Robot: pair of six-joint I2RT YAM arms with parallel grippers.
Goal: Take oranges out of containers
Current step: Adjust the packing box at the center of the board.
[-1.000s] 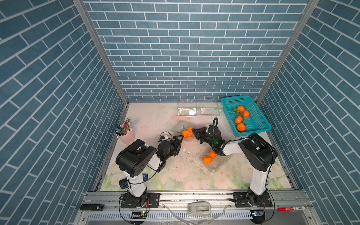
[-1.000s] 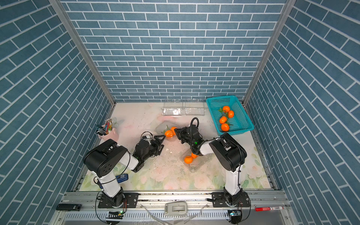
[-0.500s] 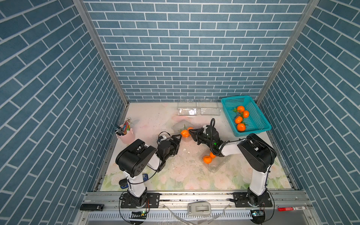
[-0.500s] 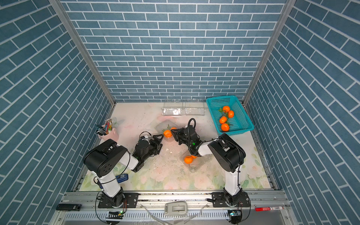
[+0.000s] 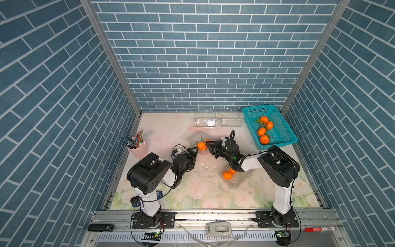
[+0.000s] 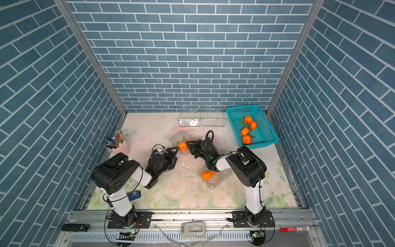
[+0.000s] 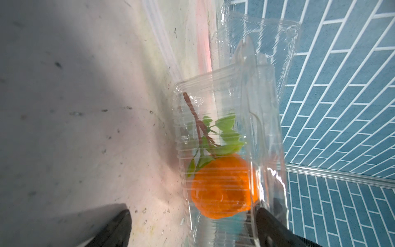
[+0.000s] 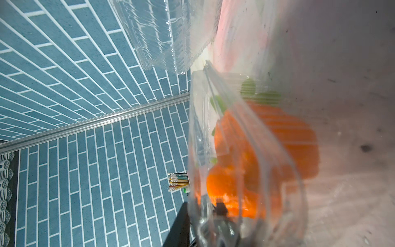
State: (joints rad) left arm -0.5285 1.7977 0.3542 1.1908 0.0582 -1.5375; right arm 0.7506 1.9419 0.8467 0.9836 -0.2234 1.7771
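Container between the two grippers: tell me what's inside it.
Two oranges, a brown stem and green leaves lie inside the container; whatever is beneath them is covered.

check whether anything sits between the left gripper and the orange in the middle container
Yes. In the left wrist view the orange lies inside the clear container, seen through its ribbed plastic. That plastic wall stands between the fruit and the open left gripper.

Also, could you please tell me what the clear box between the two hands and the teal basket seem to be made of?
The box: thin glossy clear plastic, apparently; its ribbed walls glint and the orange shows through. The basket: likely rigid moulded plastic, fairly matte, uniform teal with a perforated grid.
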